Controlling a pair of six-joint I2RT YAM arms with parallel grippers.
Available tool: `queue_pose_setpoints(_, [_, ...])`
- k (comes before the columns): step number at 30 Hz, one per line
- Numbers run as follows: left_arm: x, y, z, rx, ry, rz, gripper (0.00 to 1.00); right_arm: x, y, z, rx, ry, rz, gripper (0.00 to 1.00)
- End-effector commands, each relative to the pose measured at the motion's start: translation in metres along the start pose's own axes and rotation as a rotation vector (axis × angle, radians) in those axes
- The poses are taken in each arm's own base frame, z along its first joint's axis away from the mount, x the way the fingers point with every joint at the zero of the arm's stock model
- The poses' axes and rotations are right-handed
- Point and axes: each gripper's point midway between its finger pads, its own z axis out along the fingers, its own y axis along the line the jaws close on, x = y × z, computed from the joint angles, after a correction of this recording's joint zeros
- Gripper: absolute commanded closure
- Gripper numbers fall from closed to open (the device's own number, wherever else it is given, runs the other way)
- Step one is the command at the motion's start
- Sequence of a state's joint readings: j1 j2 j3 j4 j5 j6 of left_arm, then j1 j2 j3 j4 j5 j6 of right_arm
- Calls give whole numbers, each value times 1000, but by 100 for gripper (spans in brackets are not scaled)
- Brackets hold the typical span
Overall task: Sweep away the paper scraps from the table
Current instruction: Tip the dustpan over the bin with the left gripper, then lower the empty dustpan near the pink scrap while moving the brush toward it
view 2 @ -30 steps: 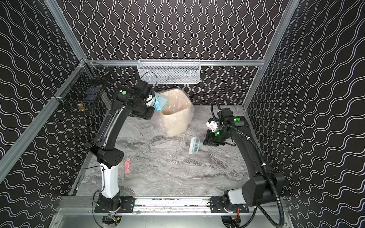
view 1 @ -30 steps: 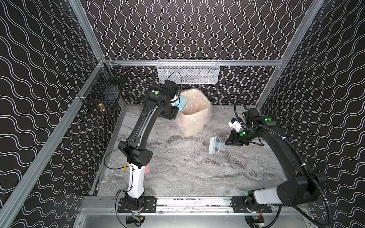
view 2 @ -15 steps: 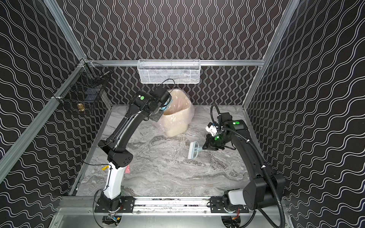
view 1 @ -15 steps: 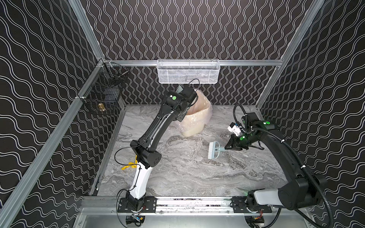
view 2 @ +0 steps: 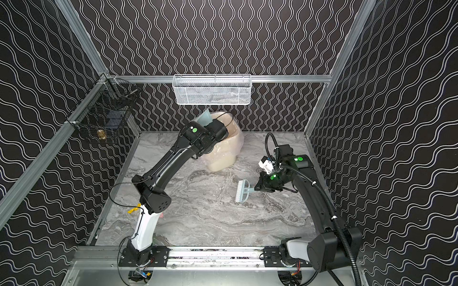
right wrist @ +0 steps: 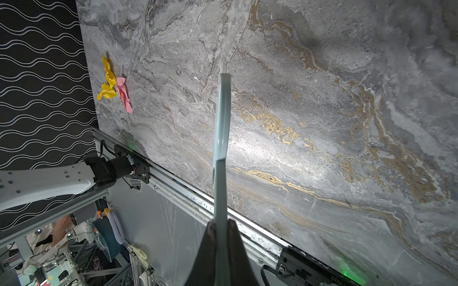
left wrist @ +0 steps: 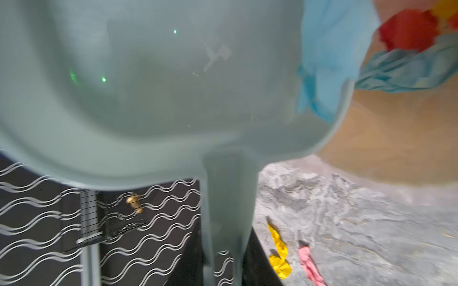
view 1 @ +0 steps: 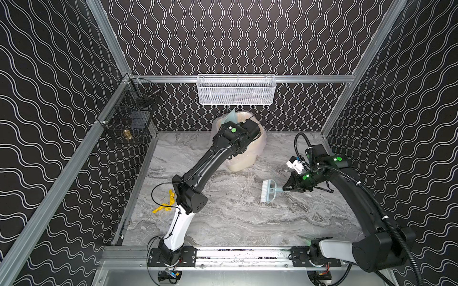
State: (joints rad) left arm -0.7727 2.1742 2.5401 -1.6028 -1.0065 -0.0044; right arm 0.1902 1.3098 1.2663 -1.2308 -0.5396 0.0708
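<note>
On the table [view 1: 247, 222], near its left edge, lie a yellow paper scrap [view 1: 164, 204] [view 2: 133, 209] [right wrist: 108, 79] and a pink one [view 2: 161, 215] [right wrist: 124, 95], both also in the left wrist view [left wrist: 278, 250]. My left gripper [left wrist: 226, 272] is shut on the handle of the pale blue dustpan [left wrist: 173, 86] [view 1: 231, 115], tipped over the bin [view 1: 247, 161]. A light blue scrap [left wrist: 319, 62] slides at the pan's lip; red and blue scraps [left wrist: 409, 31] lie inside the bin. My right gripper [view 1: 286, 188] [right wrist: 220, 222] is shut on the brush [view 1: 267, 190] [right wrist: 221, 123] handle, low over the table.
A white mesh basket [view 1: 235, 89] hangs on the back rail above the bin. A black wire basket [view 1: 131, 118] hangs at the back left corner. Aluminium rails edge the table [view 1: 235, 250]. My left arm [view 1: 198, 173] spans from the front left to the bin.
My left arm turned the dustpan over the bin and tipped it. My right gripper drifted slightly forward with the brush.
</note>
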Motion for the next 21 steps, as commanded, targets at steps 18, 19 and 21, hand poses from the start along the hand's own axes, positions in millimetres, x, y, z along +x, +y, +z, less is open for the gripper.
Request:
queue_pose_setpoints(18, [-21,21,-18,-269,-47,209,100,9,5,-4,1,-16,-27,100])
queue_pose_setpoints(19, [-21,22,-20,-257,-54,196,100,8,5,-4,1,-19,-29,100])
queue_pose_setpoints(21, [-21,25,-24,-219,-78,150,100,6,6,-5,2,-24,-33,100])
